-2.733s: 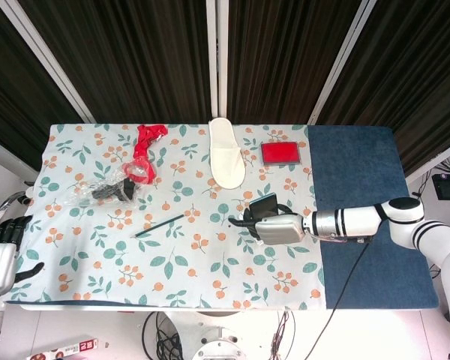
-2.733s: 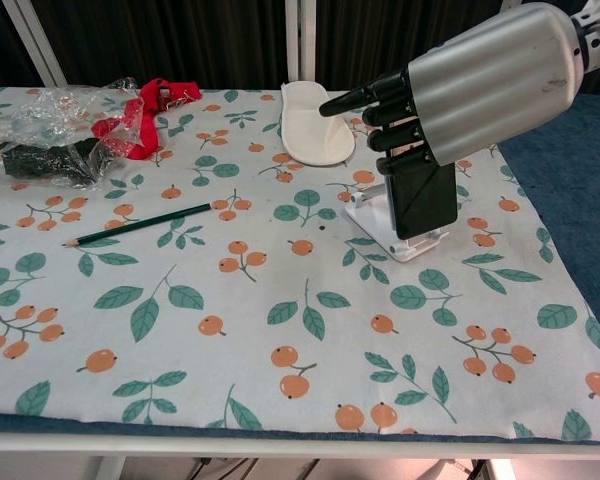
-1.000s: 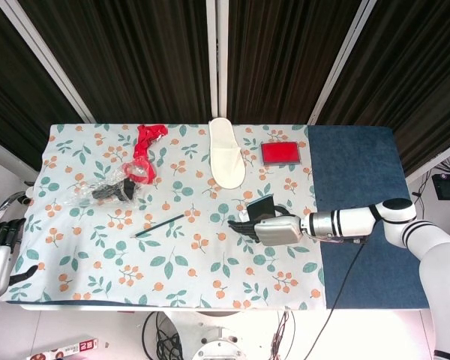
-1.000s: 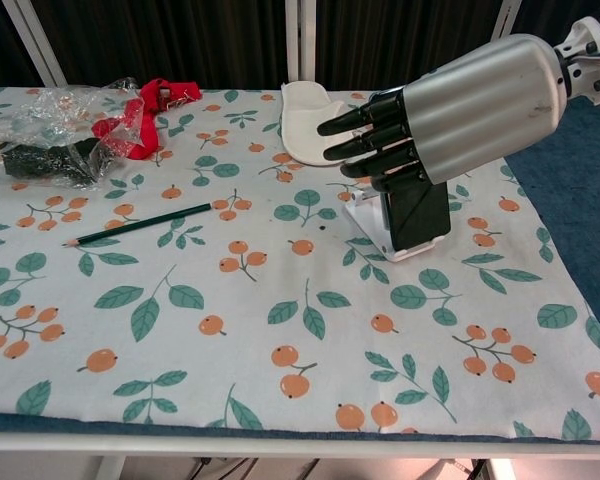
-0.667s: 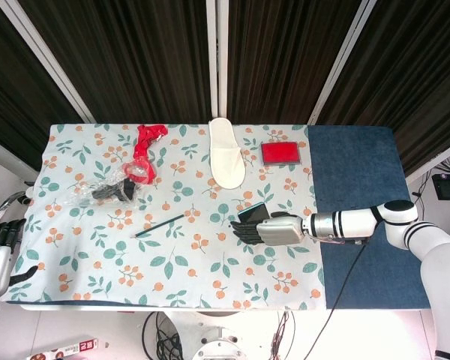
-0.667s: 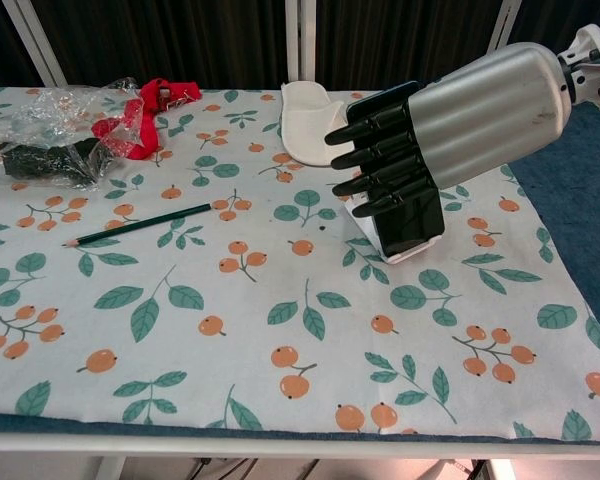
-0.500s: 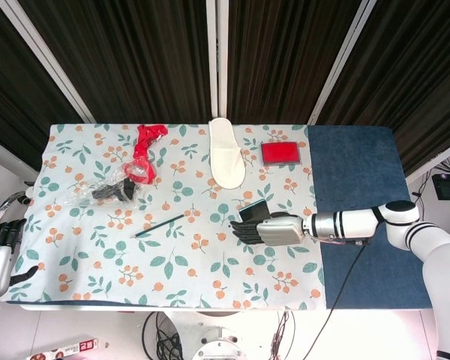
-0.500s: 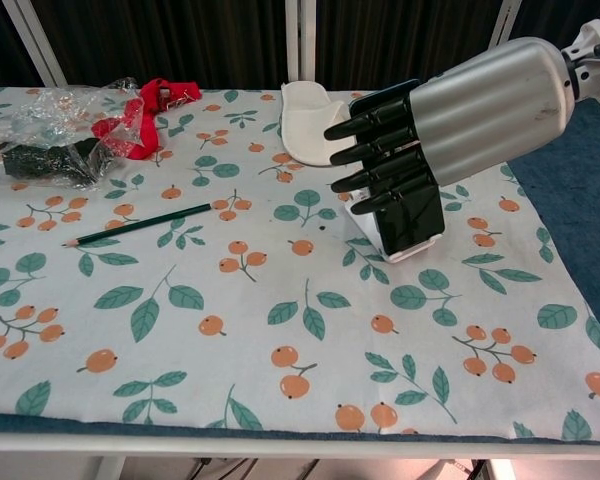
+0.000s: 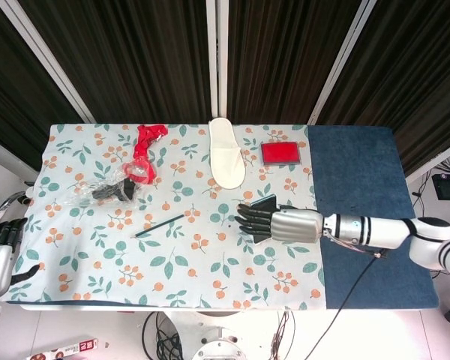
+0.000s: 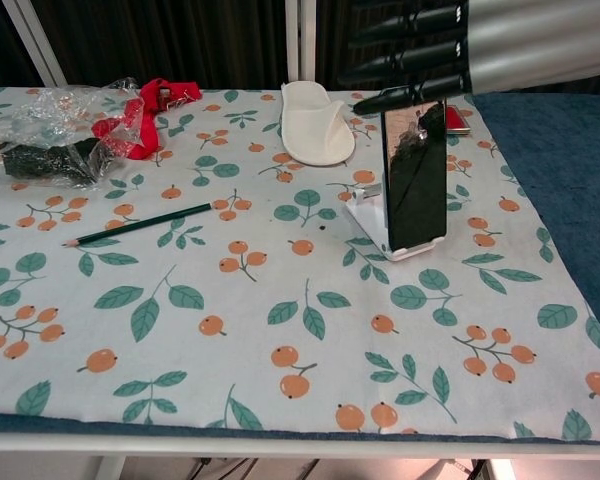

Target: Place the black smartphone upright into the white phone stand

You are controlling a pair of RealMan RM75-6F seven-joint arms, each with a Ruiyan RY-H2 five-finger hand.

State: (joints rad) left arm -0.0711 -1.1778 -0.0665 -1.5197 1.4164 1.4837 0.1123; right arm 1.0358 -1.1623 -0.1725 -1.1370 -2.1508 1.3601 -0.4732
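The black smartphone (image 10: pixel 415 175) stands upright in the white phone stand (image 10: pixel 380 226) on the floral cloth, screen facing the chest view. My right hand (image 10: pixel 450 45) hovers above the phone's top edge with its fingers stretched out flat, holding nothing. In the head view my right hand (image 9: pixel 281 223) covers most of the phone and stand; only a dark corner of the smartphone (image 9: pixel 267 199) shows. My left hand (image 9: pixel 0 251) hangs off the table's left edge, fingers nearly straight, nothing in it.
A white slipper (image 9: pixel 226 154) lies at the back centre and a red box (image 9: pixel 280 153) to its right. A red cloth (image 9: pixel 145 146), a crumpled plastic bag with a dark item (image 9: pixel 105 192) and a pencil (image 9: pixel 159 225) lie to the left. A blue mat (image 9: pixel 360 202) covers the right side.
My right hand let go of the phone, straightened its fingers and rose above it. The phone now stands alone in the stand. The left hand has not moved.
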